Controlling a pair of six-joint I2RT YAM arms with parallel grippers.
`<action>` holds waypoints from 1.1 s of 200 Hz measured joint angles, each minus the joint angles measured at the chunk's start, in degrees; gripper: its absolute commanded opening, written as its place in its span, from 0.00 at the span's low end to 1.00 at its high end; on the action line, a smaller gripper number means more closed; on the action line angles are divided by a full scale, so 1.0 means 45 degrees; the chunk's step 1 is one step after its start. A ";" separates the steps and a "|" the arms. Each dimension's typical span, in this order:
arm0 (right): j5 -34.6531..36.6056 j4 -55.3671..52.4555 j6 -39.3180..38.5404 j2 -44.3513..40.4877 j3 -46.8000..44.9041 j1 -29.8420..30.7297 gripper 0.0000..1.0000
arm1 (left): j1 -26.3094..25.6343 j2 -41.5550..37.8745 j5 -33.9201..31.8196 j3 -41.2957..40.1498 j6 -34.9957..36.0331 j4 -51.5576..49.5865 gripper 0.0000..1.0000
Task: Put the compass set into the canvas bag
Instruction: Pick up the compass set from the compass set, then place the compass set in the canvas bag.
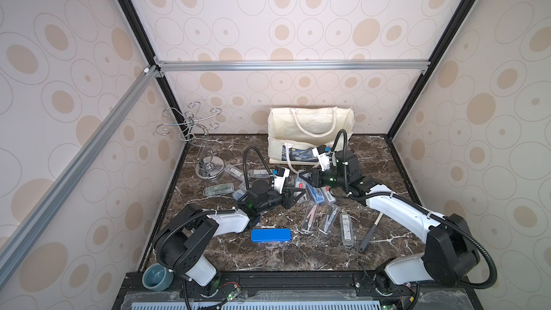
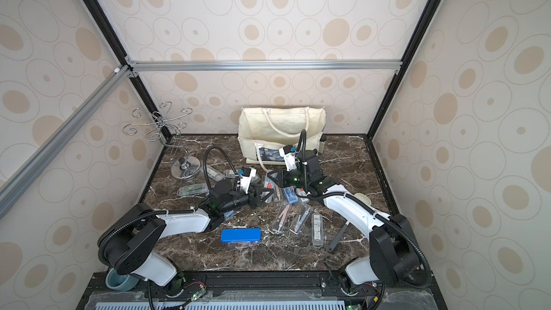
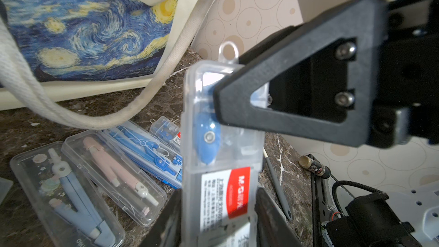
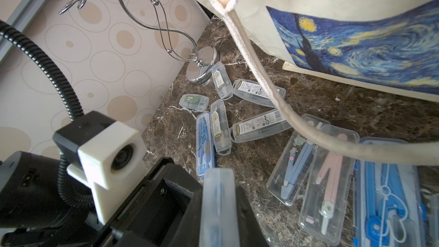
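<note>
Left tool point(image 3: 217, 217) and right tool point(image 4: 219, 210) both clamp one clear compass set point(image 3: 221, 143) above the tabletop point(image 1: 298, 259), near the standing canvas bag point(image 1: 310, 126); the left should release gently so the right can lift it in.

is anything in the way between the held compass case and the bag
Yes: the front rope handle droops down the face of the canvas bag, between it and the compass case clamped by the left tool and right tool. The bag's mouth looks open.
</note>
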 measured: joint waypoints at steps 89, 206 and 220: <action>0.0457 -0.0787 -0.0656 0.0024 0.1297 0.0000 0.12 | 0.0049 -0.1486 -0.0826 -0.1127 -0.0019 0.0413 1.00; 0.0991 -0.3614 -0.3876 0.2472 0.9602 -0.0316 0.12 | 0.0180 -0.2671 -0.1365 -0.2025 0.0073 0.0568 1.00; 0.1209 -0.3789 -0.4143 0.3143 1.0409 -0.0573 0.12 | 0.0180 -0.2778 -0.1477 -0.2137 0.0073 0.0563 1.00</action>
